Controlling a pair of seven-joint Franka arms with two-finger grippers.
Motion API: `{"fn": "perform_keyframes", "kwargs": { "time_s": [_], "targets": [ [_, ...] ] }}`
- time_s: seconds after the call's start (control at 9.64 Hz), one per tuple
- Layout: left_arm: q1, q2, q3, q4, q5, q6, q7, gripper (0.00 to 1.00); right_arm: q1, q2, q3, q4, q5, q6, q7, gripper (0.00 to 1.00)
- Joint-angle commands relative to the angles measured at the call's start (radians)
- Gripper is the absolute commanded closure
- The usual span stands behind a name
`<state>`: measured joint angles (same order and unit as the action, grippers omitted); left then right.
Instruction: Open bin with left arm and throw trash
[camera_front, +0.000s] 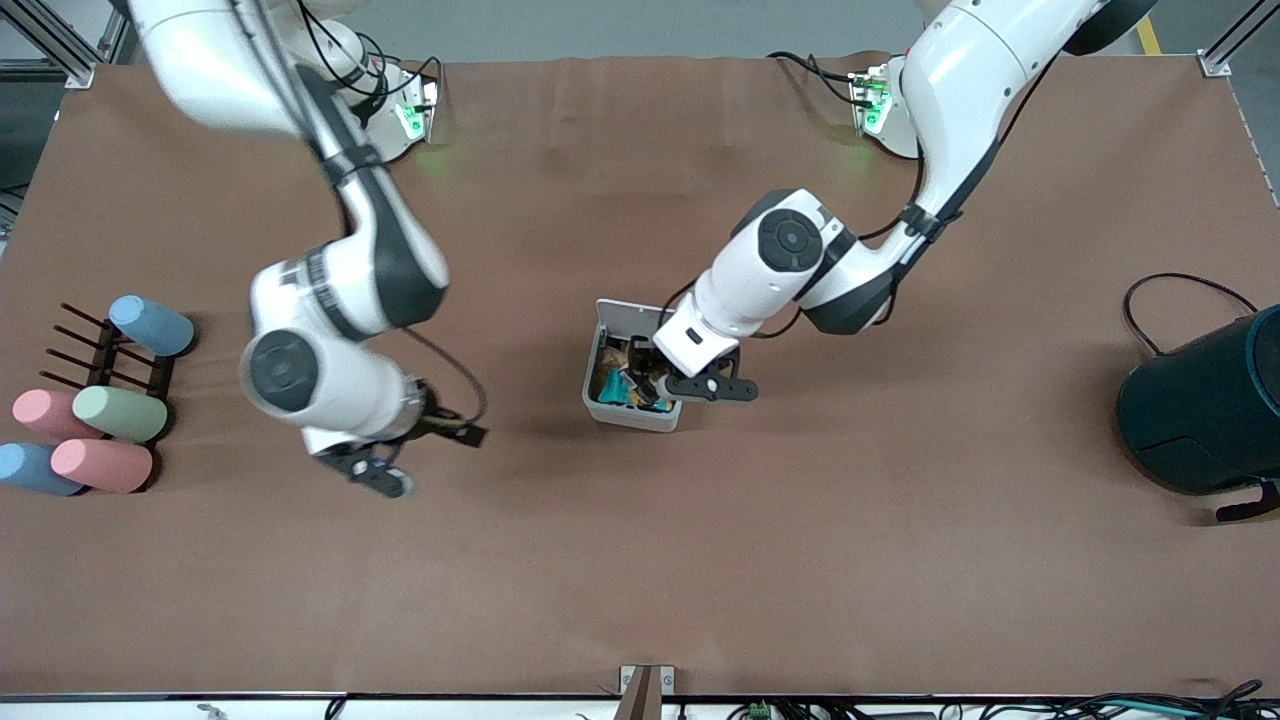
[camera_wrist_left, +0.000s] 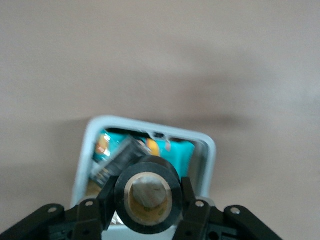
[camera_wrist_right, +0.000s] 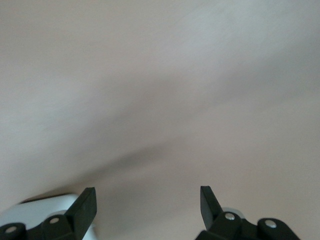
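Observation:
The small white-grey bin (camera_front: 632, 417) stands at the table's middle with its lid (camera_front: 628, 318) swung up and open. Inside lie teal and orange wrappers and a dark packet (camera_wrist_left: 116, 161). My left gripper (camera_front: 655, 385) hangs over the open bin and is shut on the black round roll (camera_wrist_left: 172, 181), whose pale core faces the wrist camera. The bin's rim (camera_wrist_left: 150, 122) shows just below the roll in the left wrist view. My right gripper (camera_front: 385, 475) is open and empty over bare table toward the right arm's end; its wrist view shows the gripper (camera_wrist_right: 147, 200) over plain mat. The white loop is out of view.
A big dark teal round bin (camera_front: 1210, 410) with a black cable stands at the left arm's end. Several pastel cylinders (camera_front: 118, 413) lie by a dark rack (camera_front: 110, 355) at the right arm's end.

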<state>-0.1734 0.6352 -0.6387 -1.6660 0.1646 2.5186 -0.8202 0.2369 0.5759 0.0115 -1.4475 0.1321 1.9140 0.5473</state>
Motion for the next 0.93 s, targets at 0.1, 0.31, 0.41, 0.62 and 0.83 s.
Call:
{"fn": "perform_keyframes", "kwargs": {
  "time_s": [0.1,0.31,0.41,0.62,0.83],
  "targets": [
    [-0.014,-0.006,0.002,-0.003,0.004,-0.021,-0.03,0.02,-0.18,-0.174,0.013,-0.337,-0.067,0.15,-0.379,0.02],
    [-0.012,-0.009,0.004,-0.005,0.004,-0.023,-0.03,0.0,-0.243,-0.227,0.013,-0.547,-0.142,0.34,-0.501,0.01],
    [-0.012,-0.014,0.005,-0.008,0.004,-0.024,-0.028,0.0,-0.287,-0.241,0.013,-0.65,-0.16,0.461,-0.547,0.01],
    [0.021,-0.053,0.008,0.026,0.082,-0.149,-0.019,0.0,-0.37,-0.249,0.012,-0.802,-0.161,0.63,-0.625,0.01],
    [0.075,-0.089,0.004,0.139,0.136,-0.393,-0.011,0.0,-0.402,-0.246,0.012,-0.847,-0.161,0.626,-0.63,0.01]
  ]
}}
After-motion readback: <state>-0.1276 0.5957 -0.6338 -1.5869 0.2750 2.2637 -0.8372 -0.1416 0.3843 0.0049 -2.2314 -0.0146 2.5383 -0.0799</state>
